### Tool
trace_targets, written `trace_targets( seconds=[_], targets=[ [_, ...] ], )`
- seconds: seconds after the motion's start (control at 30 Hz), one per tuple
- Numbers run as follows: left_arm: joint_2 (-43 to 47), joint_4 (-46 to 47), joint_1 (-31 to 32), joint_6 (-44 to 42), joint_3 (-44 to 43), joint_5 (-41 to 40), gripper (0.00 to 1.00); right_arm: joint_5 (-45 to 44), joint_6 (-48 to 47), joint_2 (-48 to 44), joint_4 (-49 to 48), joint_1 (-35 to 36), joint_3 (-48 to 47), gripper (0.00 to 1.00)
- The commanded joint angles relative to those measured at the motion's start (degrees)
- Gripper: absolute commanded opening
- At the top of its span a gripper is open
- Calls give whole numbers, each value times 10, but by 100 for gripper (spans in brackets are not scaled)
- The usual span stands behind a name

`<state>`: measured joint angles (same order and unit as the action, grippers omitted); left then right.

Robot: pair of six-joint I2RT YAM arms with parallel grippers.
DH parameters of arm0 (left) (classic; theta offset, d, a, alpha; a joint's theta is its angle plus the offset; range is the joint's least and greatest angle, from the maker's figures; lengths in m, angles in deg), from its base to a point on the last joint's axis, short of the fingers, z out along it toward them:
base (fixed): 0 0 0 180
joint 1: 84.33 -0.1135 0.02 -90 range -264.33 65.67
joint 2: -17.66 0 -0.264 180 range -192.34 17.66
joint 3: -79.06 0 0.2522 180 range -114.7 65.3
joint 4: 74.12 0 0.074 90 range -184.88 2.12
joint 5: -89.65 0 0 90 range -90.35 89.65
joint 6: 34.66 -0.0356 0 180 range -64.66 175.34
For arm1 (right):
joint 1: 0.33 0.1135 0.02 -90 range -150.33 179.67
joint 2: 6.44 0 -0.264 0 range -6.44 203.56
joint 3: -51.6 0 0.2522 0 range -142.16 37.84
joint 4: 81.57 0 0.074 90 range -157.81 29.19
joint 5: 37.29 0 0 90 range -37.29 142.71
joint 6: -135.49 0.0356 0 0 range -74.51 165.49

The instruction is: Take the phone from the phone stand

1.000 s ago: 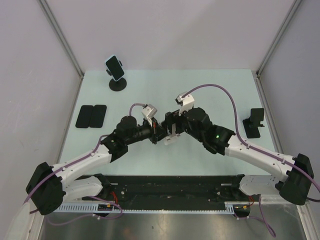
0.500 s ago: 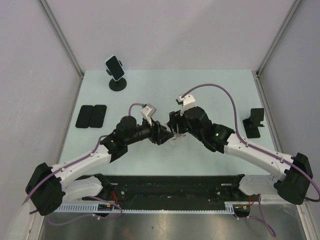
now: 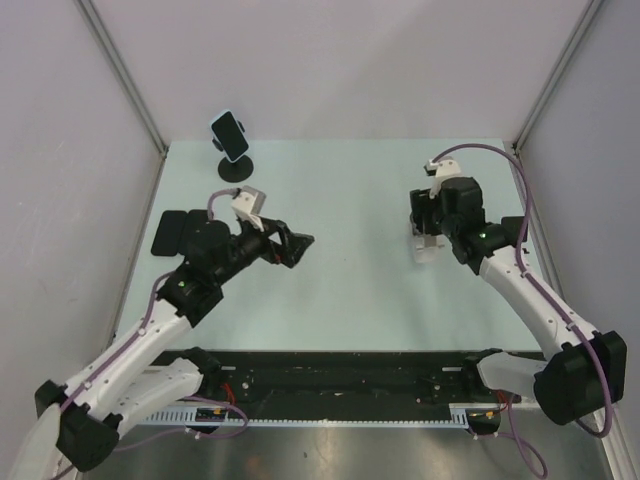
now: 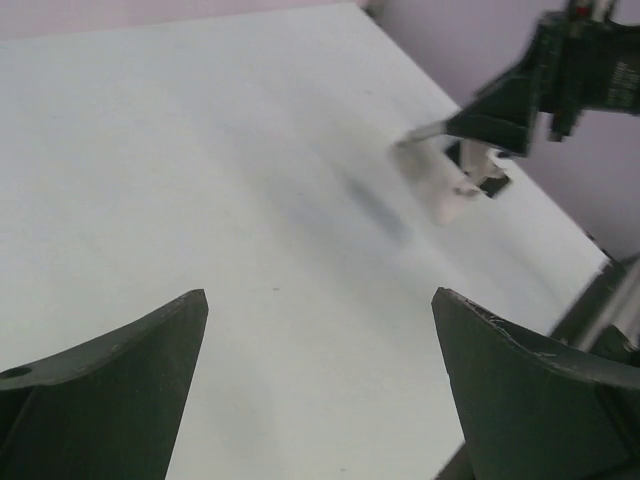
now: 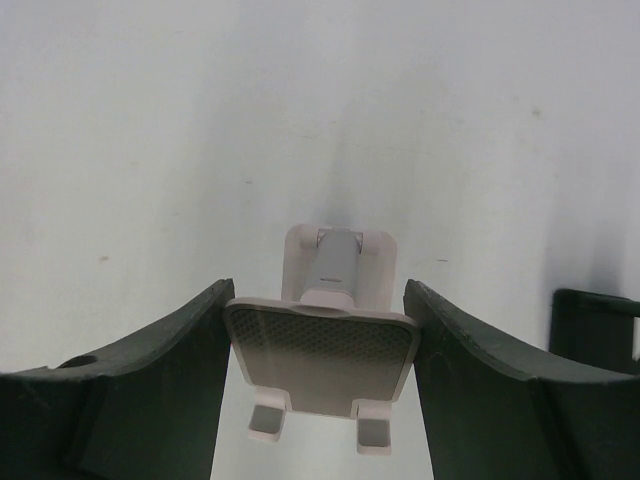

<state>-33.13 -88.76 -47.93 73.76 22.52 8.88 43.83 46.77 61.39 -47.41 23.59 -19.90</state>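
Within right hand (image 5: 318, 298): white stand (image 5: 322, 345), textured plate.

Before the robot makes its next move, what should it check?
1. The left gripper open and empty: ok.
2. The right gripper closed on the white stand: ok.
3. That white stand resting on the table: not ok, it is held above it.
4. The phone off its round stand: not ok, it sits on it at the back left.
5. Nothing on the table between the left gripper and the phone: ok, as far as the top view shows.
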Motion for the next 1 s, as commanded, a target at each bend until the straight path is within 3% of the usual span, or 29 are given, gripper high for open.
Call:
trace_targets(
  seconds=[0.0, 0.1, 0.4, 0.97],
  targets=[
    [56, -68, -76, -59, -19, -34, 100, 50, -72, 19, -5, -78, -12, 10],
    [66, -99, -79, -109, -20, -110, 100, 66, -96, 46, -9, -127, -12, 10],
    [68, -111, -78, -142, -2, -177, 100, 128, -109, 106, -41, -256, -1, 8],
    [82, -119, -52, -168, 3, -218, 100, 164, -152, 129, -96, -302, 53, 10]
  ],
)
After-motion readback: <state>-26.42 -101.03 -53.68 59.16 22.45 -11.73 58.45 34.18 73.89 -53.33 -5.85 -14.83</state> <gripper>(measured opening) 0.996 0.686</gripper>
